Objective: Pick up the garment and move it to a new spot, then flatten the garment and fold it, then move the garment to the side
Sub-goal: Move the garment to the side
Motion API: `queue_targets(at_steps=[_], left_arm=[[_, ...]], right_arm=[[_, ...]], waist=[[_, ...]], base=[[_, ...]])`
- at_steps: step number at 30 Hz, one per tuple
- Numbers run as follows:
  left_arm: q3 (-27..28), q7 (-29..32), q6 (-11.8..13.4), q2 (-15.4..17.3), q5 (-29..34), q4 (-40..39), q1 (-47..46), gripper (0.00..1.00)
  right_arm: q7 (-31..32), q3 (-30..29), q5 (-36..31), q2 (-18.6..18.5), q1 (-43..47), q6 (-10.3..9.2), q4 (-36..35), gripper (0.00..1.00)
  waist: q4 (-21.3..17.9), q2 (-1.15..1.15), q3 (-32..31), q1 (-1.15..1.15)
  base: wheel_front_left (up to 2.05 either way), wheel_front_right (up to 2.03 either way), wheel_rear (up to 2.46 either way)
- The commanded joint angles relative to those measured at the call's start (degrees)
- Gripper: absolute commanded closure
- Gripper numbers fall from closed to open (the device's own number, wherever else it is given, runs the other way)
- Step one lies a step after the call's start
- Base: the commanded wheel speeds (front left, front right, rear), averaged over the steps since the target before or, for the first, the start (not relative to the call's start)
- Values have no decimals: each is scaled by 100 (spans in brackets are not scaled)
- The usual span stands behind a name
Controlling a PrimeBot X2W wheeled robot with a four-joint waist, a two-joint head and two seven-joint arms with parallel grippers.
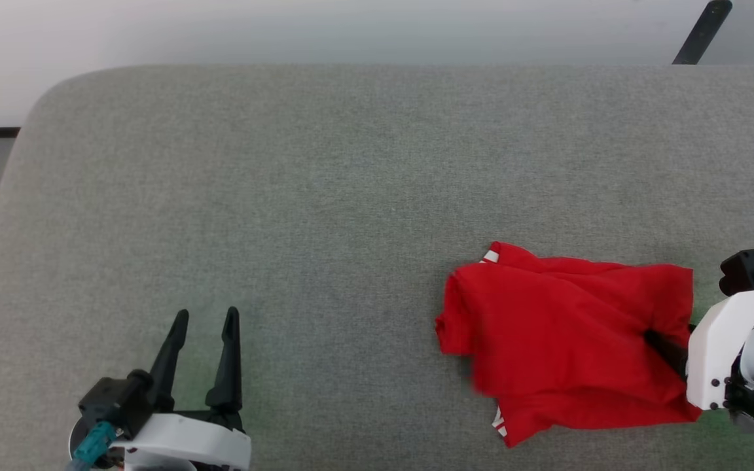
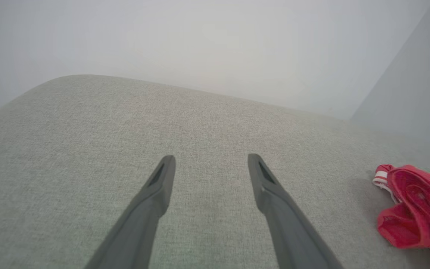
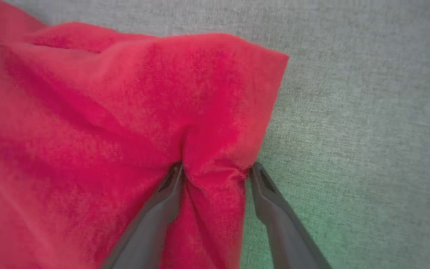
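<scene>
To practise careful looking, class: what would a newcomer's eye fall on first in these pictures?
The bright red garment, lying rumpled on the right part of the grey surface, stands out at once. The right gripper has its open fingers either side of a raised fold at the garment's right edge. The left gripper is open over bare grey at the lower left.

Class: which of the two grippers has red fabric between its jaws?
The right gripper: a fold of the garment sits between its jaws. The left gripper stands over bare grey surface, apart from the garment.
</scene>
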Motion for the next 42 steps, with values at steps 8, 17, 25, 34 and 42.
queue_targets(at_steps=[8,17,25,34,42], left_arm=[[-54,3,-14,120,-62,-7,-105,0],[-180,3,-15,255,-109,-155,-168,0],[-182,3,-15,389,-36,-629,-253,0],[-299,3,-15,719,270,-1172,-494,0],[-793,3,-8,1179,340,-1680,-882,0]], right_arm=[[-459,-39,71,147,-23,-9,148,100],[-1087,-477,371,-253,-388,-8,144,100],[-1386,-1212,480,-896,-686,-8,519,100],[-1769,-1436,251,-1121,-1426,-7,1250,100],[-2553,-1343,-560,-1130,-2013,-8,2047,100]], waist=[[-293,0,-25,0],[-795,0,14,0],[-1197,0,194,0],[-1357,0,544,0],[-1435,0,984,0]], base=[[0,0,0],[0,0,0],[0,0,0],[0,0,0],[0,0,0]])
